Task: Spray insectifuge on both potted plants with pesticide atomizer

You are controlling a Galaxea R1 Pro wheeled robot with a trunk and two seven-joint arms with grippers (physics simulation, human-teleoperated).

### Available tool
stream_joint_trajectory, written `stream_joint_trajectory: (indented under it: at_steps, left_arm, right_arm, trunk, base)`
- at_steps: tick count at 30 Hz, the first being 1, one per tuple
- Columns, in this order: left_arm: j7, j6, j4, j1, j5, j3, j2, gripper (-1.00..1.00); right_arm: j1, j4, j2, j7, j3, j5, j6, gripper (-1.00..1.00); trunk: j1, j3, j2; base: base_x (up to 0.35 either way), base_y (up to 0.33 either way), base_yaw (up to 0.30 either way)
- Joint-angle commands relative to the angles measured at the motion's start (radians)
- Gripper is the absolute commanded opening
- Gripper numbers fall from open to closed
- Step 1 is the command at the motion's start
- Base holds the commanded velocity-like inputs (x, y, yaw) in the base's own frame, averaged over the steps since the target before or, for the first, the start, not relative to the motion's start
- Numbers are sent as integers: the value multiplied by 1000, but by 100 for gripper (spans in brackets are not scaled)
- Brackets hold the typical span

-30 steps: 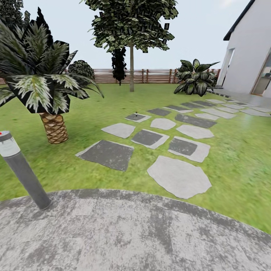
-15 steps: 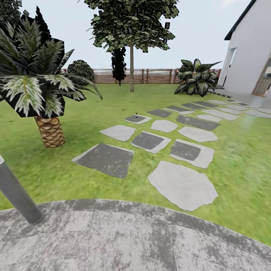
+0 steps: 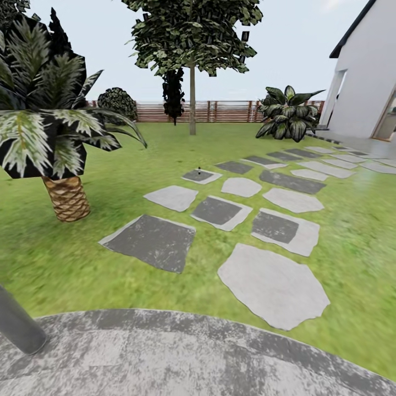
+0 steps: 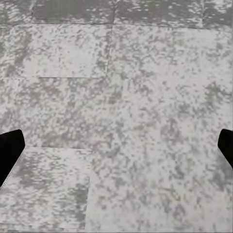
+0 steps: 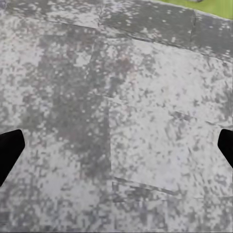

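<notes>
Atomizer (image 3: 199,168), tiny and dark, stands on a far stepping stone (image 3: 201,176).

A round grey stone patio (image 3: 181,357) lay in the foreground, mottled light and dark. Beyond it a green lawn (image 3: 77,258) held a scatter of grey stepping stones (image 3: 272,286) leading toward a white house (image 3: 366,77). A palm (image 3: 52,126) stood near on one side, a slim tree (image 3: 192,66) farther off, and a brown slatted fence (image 3: 220,111) closed the back under a pale sky.
</notes>
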Motion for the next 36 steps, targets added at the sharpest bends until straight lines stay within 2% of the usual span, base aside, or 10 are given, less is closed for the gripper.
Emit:
stream_joint_trajectory:
  at_steps: [1,5,9,19,28,36]
  left_arm:
    - [-1,-3,1,-1,0,4,0,100]
    - [-1,-3,1,-1,0,4,0,100]
    - [-1,-3,1,-1,0,4,0,100]
    - [-1,-4,1,-1,0,4,0,100]
    - [-1,-3,1,-1,0,3,0,100]
    - [-1,-4,1,-1,0,4,0,100]
  right_arm:
    - [-1,4,6,-1,-2,0,-28,100]
    - [-1,70,15,-1,-3,0,-169,100]
    - [-1,118,17,0,-3,0,-231,100]
    - [-1,146,17,1,-2,5,-246,100]
    - [-1,297,16,2,-2,4,-245,100]
    - [-1,307,16,2,-3,4,-245,100]
  trunk:
    - [0,-1,0]
    - [0,-1,0]
    - [0,-1,0]
    - [0,-1,0]
    - [0,-1,0]
    - [0,-1,0]
  base:
    - [337,0,0]
    - [337,0,0]
    - [337,0,0]
    - [337,0,0]
    - [337,0,0]
    - [337,0,0]
